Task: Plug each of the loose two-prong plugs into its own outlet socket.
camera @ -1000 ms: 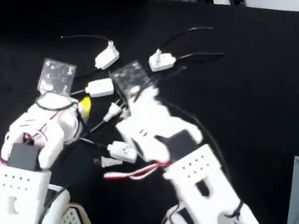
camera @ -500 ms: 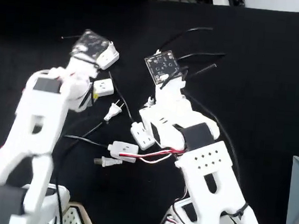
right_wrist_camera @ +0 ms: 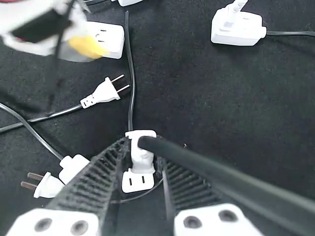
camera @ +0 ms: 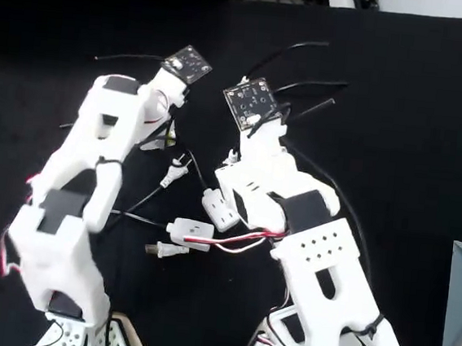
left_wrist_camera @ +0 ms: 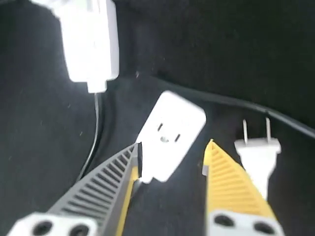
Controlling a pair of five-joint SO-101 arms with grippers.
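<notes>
Closest in, my right claw (right_wrist_camera: 141, 153) is nearly shut above a white outlet socket (right_wrist_camera: 138, 173), and a black cable (right_wrist_camera: 211, 172) crosses in front. From above, a spare socket (camera: 190, 233) and a spare plug (camera: 164, 251) lie near it on the black counter (camera: 414, 141). Farther out, my left claw (left_wrist_camera: 174, 146) stands apart around a second socket (left_wrist_camera: 170, 135). Its slots face my wrist camera and it touches the grey finger. A loose two-prong plug (left_wrist_camera: 257, 147) sits just beside the yellow finger. Beyond, a white block (left_wrist_camera: 91, 42) trails a thin cable.

left gripper (left_wrist_camera: 173, 149) swung far forward, now open, straddling white outlet socket (left_wrist_camera: 172, 125)
</notes>
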